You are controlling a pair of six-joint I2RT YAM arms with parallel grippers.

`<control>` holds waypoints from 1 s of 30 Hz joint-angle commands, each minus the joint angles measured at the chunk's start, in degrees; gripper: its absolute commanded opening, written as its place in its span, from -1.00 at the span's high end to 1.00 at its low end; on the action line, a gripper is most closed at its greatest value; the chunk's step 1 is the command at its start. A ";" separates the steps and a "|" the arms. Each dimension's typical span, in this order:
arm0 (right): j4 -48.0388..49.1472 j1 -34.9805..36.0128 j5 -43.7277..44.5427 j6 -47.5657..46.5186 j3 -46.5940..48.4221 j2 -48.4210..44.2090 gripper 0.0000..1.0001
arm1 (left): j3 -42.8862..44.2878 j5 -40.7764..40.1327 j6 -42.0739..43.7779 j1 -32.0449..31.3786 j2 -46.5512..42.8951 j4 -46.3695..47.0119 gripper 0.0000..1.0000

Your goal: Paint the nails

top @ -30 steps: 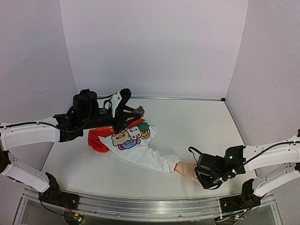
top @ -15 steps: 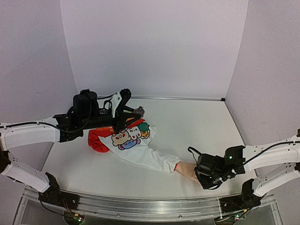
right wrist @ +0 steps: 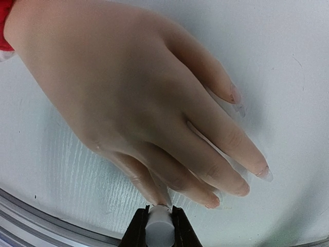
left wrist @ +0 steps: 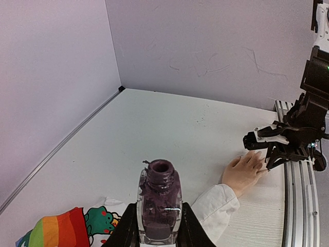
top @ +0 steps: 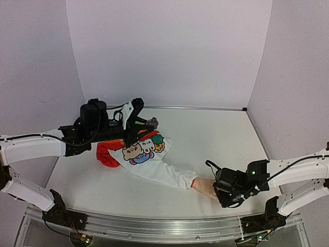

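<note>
A pale mannequin hand [right wrist: 128, 87] is laid palm-down on the white bench [top: 216, 139], its fingers slightly spread and resting on the surface. The nails [right wrist: 235, 95] are seen at the fingertips. Those in the right wrist view appear pale and glossy, and the nail of the finger at the hand's edge is hidden from that view.

The right claw [right wrist: 158, 227] is held just beyond that outermost fingertip. Its jaws are pressed onto a white cylindrical cap [right wrist: 158, 220], whose end is almost at the fingertip. Whether a brush touches the nail cannot be told, as the cap covers that spot.

A white sleeve [top: 164, 172] with a red cuff is worn above the wrist of the hand. It leads away to a garment [top: 139, 150] printed with cartoon figures and a rainbow.

The left claw [left wrist: 159, 229] is well apart from the hand, past the far end of that sleeve and above the garment. An uncapped bottle [left wrist: 159, 203] of dark purple polish is pinched upright between its jaws, the open neck turned upward.
</note>
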 commanded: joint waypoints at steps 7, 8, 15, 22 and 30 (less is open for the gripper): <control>-1.51 0.32 1.46 2.02 1.08 0.27 1.00 | 0.17 -0.65 0.20 -0.12 -2.37 1.02 1.00; -1.99 0.36 1.83 2.21 1.12 0.39 1.00 | 0.17 -0.68 0.25 -0.13 -2.36 0.99 1.00; -3.27 0.30 3.30 3.30 0.75 -0.84 1.00 | 0.35 -0.62 0.20 -0.13 -2.28 0.96 1.00; -3.35 0.30 3.79 3.44 1.11 -0.59 1.00 | 0.42 -0.54 0.12 -0.13 -2.22 1.02 1.00; -3.39 0.33 4.03 2.99 1.72 0.17 1.00 | 0.32 -0.71 0.22 -0.16 -2.45 0.93 1.00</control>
